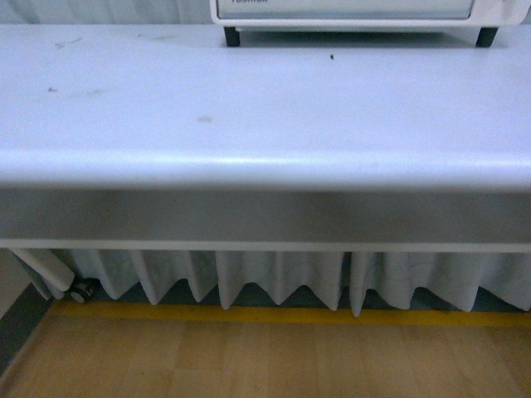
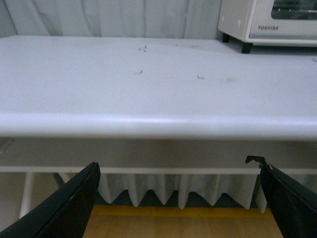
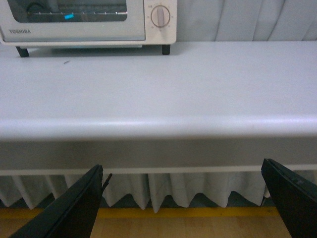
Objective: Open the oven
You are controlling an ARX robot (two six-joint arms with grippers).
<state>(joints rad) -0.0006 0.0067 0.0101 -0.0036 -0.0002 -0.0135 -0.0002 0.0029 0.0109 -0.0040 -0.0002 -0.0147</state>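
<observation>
Where the oven sits: on top of the white table (image 1: 249,108), at the table's far edge, toward its right end; the front view catches only the bottom strip of the oven (image 1: 348,10).
Oven body: a cream-white box on short black feet (image 3: 166,49), with "TOSHIBA" printed low on the front.
Oven door: upright and flush with the front. Its glass window (image 3: 69,10) is dark, with a thin rack line and a small blue tag showing through.
Oven controls: one round knob (image 3: 160,16) shows at the right of the door.
Left gripper (image 2: 176,166): spread wide and holding nothing, low in front of the table's near edge.
Right gripper (image 3: 182,166): also spread wide and empty, low before the same near edge and well apart from the oven.
Under the table: a white pleated cloth skirt (image 1: 282,278) hangs there, and a yellow stripe (image 1: 290,315) runs along the wooden floor (image 1: 249,365).
</observation>
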